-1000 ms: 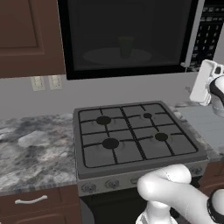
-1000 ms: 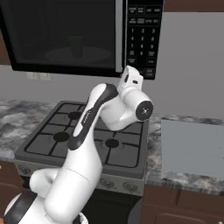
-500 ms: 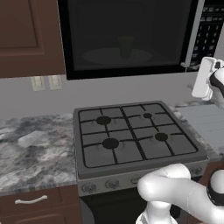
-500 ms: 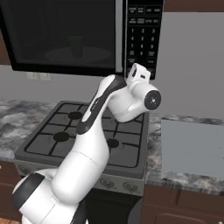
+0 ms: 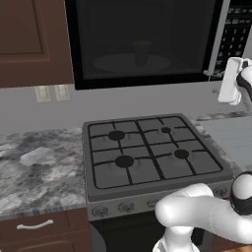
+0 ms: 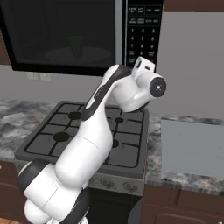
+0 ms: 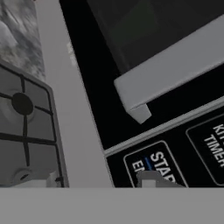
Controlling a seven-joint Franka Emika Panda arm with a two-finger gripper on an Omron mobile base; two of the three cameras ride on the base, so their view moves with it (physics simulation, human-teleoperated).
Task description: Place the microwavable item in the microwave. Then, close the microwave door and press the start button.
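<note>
The black microwave (image 5: 147, 83) hangs over the stove with its microwave door (image 5: 98, 39) closed. Through the dark glass the microwavable item (image 5: 141, 51), a tapered cup (image 6: 75, 45), stands dimly on the round turntable plate (image 5: 118, 64). My white hand (image 6: 144, 65) is raised in front of the bottom of the keypad (image 6: 142, 30), close to it. In the hand view my gripper (image 7: 89, 180) looks open, with one fingertip (image 7: 151, 178) just below the start button (image 7: 159, 162). Nothing sits between the fingers.
The door's grey handle (image 7: 170, 70) runs beside the keypad. Below lies a gas stove (image 5: 147, 157) with black grates, with a marbled counter (image 5: 34, 167) on the left and a pale grey slab (image 6: 192, 146) on the right. Brown cabinets (image 5: 29, 39) flank the microwave.
My hand has risen and moved closer to the bottom of the keypad. The microwave, its door and the cup have not moved.
</note>
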